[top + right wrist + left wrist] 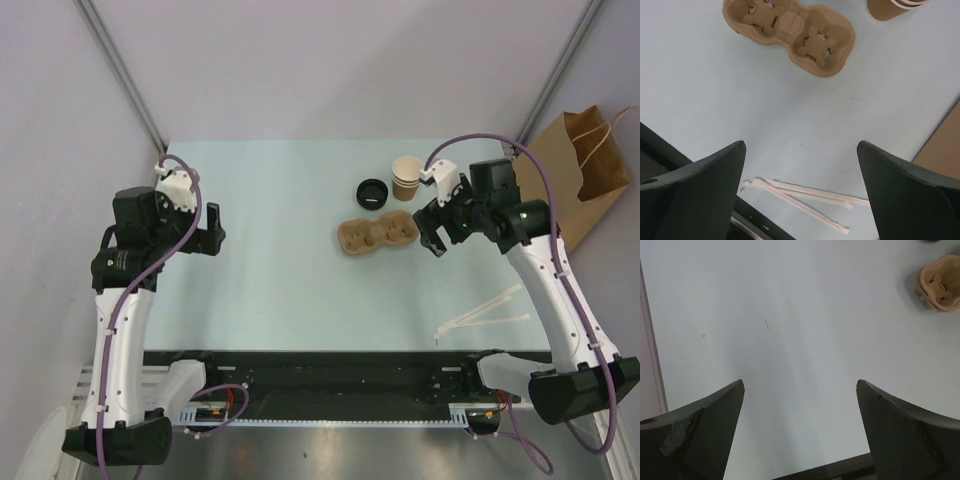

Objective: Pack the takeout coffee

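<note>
Over on the left, the left tool (212, 234) hangs above bare table (280, 290), jaws spread wide with nothing between them, well apart from the action. Moving right, the tray (378, 233) lies flat, both holes empty, so by my reckoning nothing's packed yet. Just behind it sits the black lid (372, 193), and right beside that lid a stack of cups stands upright, open top, touching neither tool. Now the right tool (437, 235): it hovers just off the tray's right end, near the cups, jaws fully apart and holding nothing. From its own camera the tray (790, 30) is ahead and the cups are barely peeking in at the top edge, so I'd say it needs to swing toward the cups first. The step looks like the grab: come in level from the side, straddle a cup at mid-wall, and squeeze gently, because paper that thin will likely buckle. Mind the lid; it's close enough to get nudged. Then lift straight, carry it upright, and lower it squarely into a hole. Nearer us lie paper-wrapped straws (485, 312), and far right a brown bag (585, 165) stands open at the table's edge.
</note>
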Tool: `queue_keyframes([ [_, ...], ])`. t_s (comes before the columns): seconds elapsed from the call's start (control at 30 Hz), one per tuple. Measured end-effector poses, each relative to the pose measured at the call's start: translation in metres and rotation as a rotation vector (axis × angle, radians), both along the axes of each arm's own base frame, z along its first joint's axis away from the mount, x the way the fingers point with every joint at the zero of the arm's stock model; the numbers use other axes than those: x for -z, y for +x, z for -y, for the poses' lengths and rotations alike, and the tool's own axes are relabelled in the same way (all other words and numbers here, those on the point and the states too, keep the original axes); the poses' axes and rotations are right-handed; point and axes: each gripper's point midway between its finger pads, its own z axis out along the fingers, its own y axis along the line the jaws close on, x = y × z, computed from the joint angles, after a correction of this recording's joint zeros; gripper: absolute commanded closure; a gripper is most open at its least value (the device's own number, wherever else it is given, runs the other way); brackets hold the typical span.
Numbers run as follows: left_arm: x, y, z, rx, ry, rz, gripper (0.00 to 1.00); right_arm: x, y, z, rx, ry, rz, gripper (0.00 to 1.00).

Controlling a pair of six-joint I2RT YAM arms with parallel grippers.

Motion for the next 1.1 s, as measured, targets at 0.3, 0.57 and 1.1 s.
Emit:
queue_keyframes([
  [0.3, -0.01, 0.01, -0.003, -0.005, 0.018, 0.032, 0.0, 0.033, 0.015, -0.039, -0.173, -0.173, -0.013, 0.09],
  [0.57, -0.012, 0.011, 0.0, 0.031, 0.023, 0.047, 0.0, 0.083, 0.033, -0.066, -0.253, -0.224, -0.116, 0.45],
  [1.1, -0.01, 0.018, 0.017, 0.123, -0.027, 0.018, 0.0, 0.16, 0.068, -0.082, -0.272, -0.247, -0.228, 0.58],
])
